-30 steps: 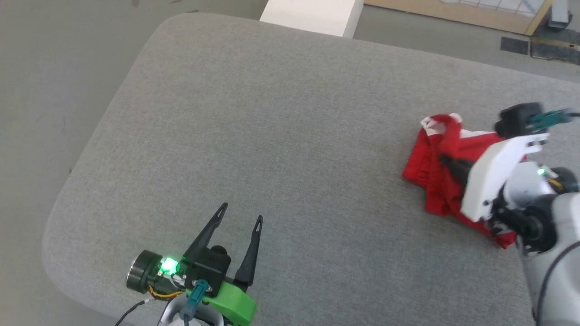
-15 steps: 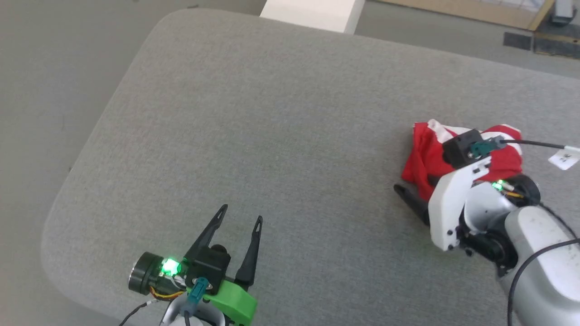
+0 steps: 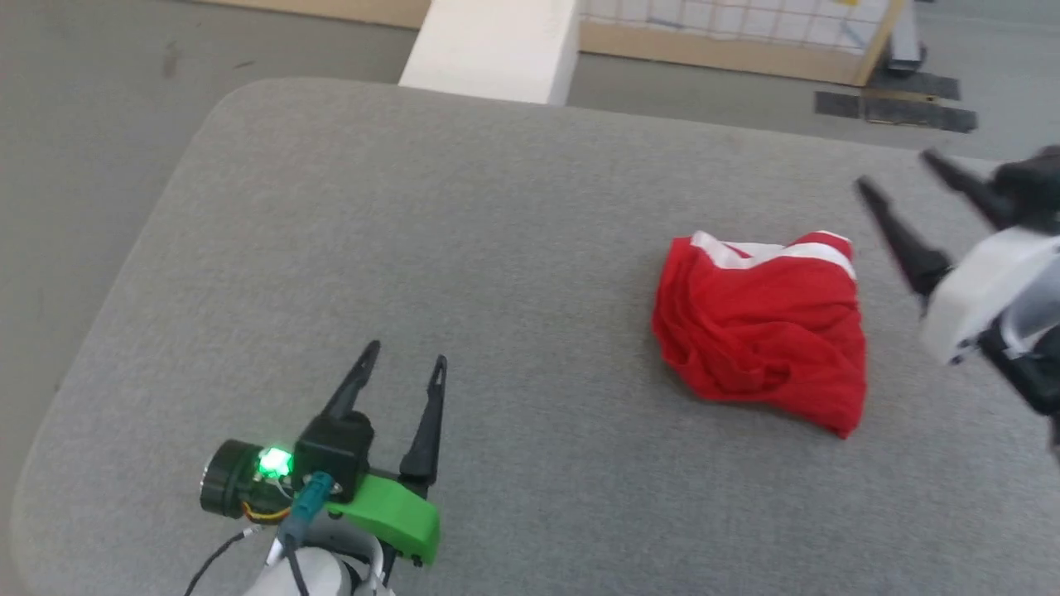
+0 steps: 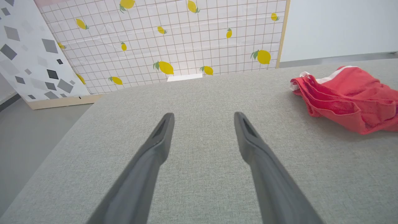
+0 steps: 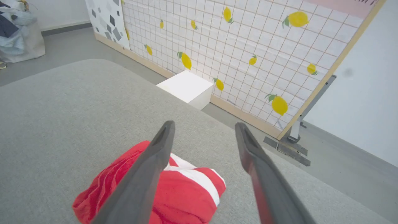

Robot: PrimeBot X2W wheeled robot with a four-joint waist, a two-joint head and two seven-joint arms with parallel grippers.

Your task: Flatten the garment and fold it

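- Work surface: a wide pad [image 3: 497, 207] covered in grey woven fabric, with rounded corners, standing on a plain grey floor [image 3: 83, 124].
- The garment [image 3: 758, 331]: bright red soft fabric shorts with broad white stripes. It lies in a crumpled, bunched heap on the right half of the pad, not spread flat. A white stripe runs along its far edge. The left wrist view has it at the right [image 4: 348, 96], resting on the pad in loose folds.
- Left gripper [image 3: 407, 352]: two long dark fingers on a green mount, at the near left of the pad. The fingers are spread apart and grasp nothing. It is well apart from the garment. Its own view [image 4: 202, 114] shows bare grey fabric between the fingers.
- Right gripper [image 3: 894, 168]: two long dark fingers on a white mount, at the right edge of the head view, beside the garment and clear of it. The fingers are released, spread wide and empty. In its own view [image 5: 204, 123] the garment [image 5: 186, 193] lies beneath, partly behind one finger.
- White rectangular box [image 3: 493, 50]: on the floor just past the pad's far edge.
- Upright panel [image 5: 236, 46]: white grid pattern with yellow lemons, wooden frame, behind the box.
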